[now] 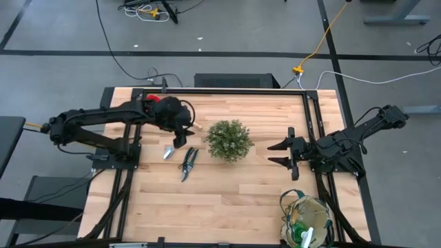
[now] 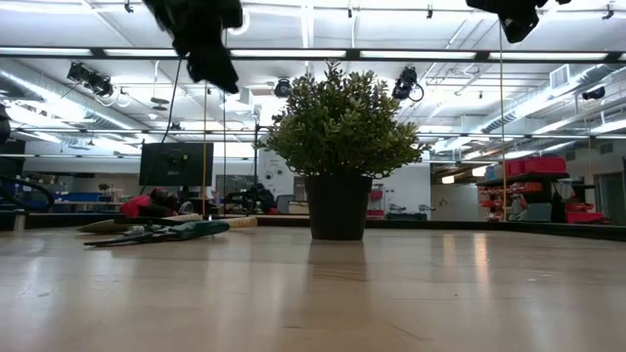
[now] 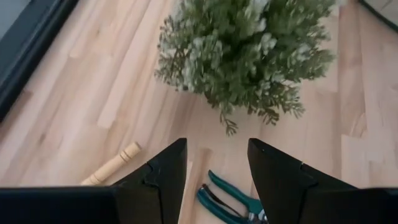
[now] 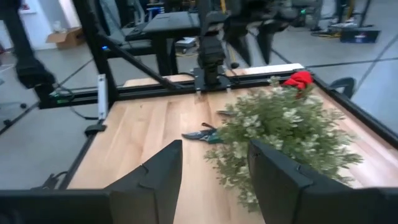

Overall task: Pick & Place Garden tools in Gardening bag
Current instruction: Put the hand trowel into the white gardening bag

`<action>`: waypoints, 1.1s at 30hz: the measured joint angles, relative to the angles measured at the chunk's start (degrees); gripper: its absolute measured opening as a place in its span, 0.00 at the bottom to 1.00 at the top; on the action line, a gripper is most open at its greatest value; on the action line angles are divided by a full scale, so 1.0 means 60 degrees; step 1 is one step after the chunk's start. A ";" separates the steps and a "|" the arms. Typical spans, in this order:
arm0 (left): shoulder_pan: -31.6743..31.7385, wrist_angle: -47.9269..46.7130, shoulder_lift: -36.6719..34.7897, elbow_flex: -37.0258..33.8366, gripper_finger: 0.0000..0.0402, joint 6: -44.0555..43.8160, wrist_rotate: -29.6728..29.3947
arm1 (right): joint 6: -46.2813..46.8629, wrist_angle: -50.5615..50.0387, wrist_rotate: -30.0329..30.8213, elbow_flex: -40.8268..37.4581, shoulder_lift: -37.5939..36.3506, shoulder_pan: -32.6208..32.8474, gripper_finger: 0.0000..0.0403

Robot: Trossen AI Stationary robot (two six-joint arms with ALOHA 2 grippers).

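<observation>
The left hand point(image 1: 185, 131) hangs above the far-left part of the surface point(image 1: 227, 200), fingers spread and pinching nothing, over the loose tools beside the plant point(image 1: 229, 140). That position suggests it is lining up a pick. In the left wrist view the green-handled pruning shears point(image 3: 230, 199) lie just past its fingertips point(image 3: 165, 180), and 1 wooden handle point(image 3: 112, 165) lies off to one side.

The right hand point(image 1: 284, 153) waits to the right of the plant, fingers also spread and empty, pointing toward the plant. It seems parked clear of the left arm's work.

The gardening bag point(image 1: 307, 220) sits at the near-right corner of the surface, partly over its edge, well apart from the tools. It looks to hold a green and white item already, though the contents are hard to make out. Carrying anything there from the left side means crossing past the plant, probably why the right arm stands between.

Count: 1 pair of shears, 1 small metal trowel point(image 1: 168, 151) just left of them, 1 pair of red gloves point(image 1: 154, 99) at the far-left edge under the left arm, 1 bag, 1 plant. Whether the wooden handle belongs to another tool I cannot tell.
</observation>
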 joint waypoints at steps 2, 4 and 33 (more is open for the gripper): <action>-0.0004 0.0534 -0.0150 -0.0554 0.44 -0.0020 0.0150 | -0.0036 0.0033 0.0216 0.0000 -0.0004 0.0000 0.45; -0.0004 0.0908 -0.0223 -0.0925 0.44 -0.0043 0.0164 | -0.0038 0.0040 0.0471 0.0000 0.0000 0.0000 0.45; 0.0372 0.0461 -0.0224 -0.1321 0.55 -0.0008 -0.0367 | 0.0488 0.0074 0.1018 0.0000 0.0000 0.0000 0.45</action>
